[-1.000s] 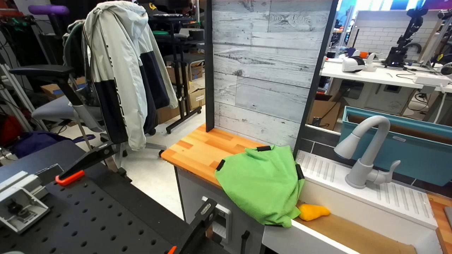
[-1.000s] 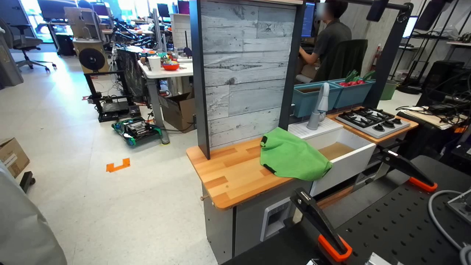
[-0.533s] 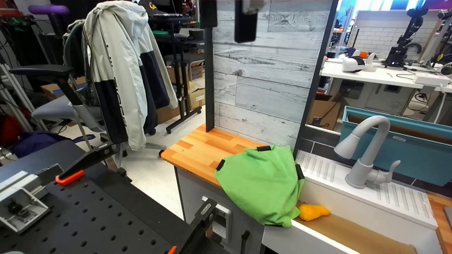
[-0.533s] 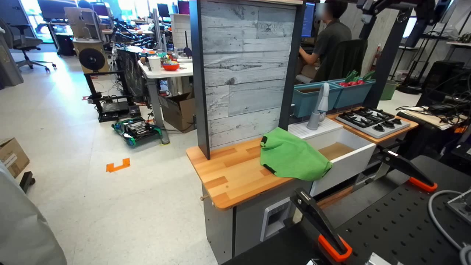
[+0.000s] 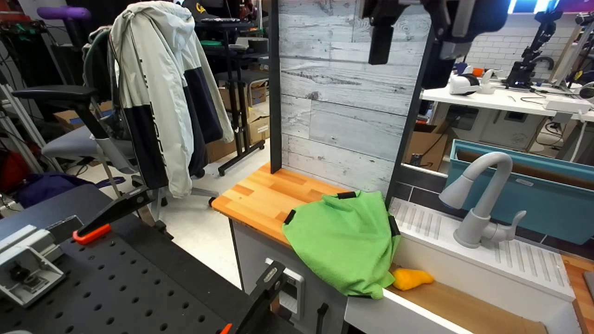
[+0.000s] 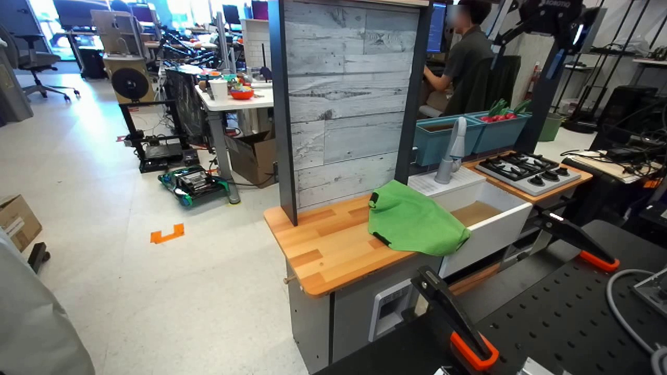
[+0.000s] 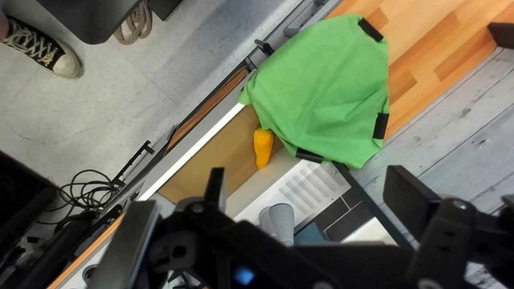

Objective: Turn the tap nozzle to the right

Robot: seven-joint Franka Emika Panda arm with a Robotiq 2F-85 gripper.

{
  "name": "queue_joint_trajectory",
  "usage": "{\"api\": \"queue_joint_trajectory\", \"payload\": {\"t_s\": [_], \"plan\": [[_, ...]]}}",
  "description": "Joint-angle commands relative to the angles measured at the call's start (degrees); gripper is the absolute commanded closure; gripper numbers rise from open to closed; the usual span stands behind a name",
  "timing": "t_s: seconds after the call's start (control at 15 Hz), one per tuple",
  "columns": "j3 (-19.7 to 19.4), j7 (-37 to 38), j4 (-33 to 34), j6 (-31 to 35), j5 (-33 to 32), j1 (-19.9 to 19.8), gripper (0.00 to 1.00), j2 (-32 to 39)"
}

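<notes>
1. Jaws spread wide, nothing between the black fingertips point(image 5: 381, 45), and they hang high, touching nothing; that height, I'd judge, is to keep them off the spout on the way in.
2. Down below, the tap nozzle point(image 5: 494, 189) stands upright on the ribbed deck point(image 5: 415, 222) behind the sink basin point(image 5: 473, 278), and look at that spray head point(image 5: 455, 192): aimed along the deck, toward the green cloth point(image 5: 345, 243). "Right" then most likely means a swing toward the stove point(image 6: 528, 172), and that turn looks not yet begun.
3. So why the wide spread? Probably room to straddle the spout, or one finger set for a sideways push.
4. Tight quarters here! Just behind stands the teal planter point(image 5: 533, 204), and at the base pokes the lever handle point(image 5: 513, 225); a low sweep could catch either.
5. Further out, the cloth lies on the table point(image 5: 264, 192) and drapes over the basin's corner, right by a yellow tapered object point(image 5: 412, 279) in the basin. Neither seems needed.
6. Outermost, clamps point(image 6: 453, 307) bite the perforated board point(image 6: 552, 333), presumably so it won't shift.
</notes>
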Motion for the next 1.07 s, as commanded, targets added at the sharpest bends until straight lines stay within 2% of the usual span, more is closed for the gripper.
{"api": "queue_joint_trajectory", "payload": {"t_s": [0.0, 0.53, 0.8, 1.0], "plan": [[-0.4, 3.9, 12.1, -1.2, 1.7, 0.8, 0.00, 11.1], [-0.3, 5.6, 36.6, -3.3, 3.8, 0.2, 0.00, 31.2], [-0.2, 5.5, 41.1, -2.3, 3.7, 0.7, 0.00, 36.8], [-0.7, 5.7, 41.6, -1.3, 3.4, 0.9, 0.00, 38.9]]}}
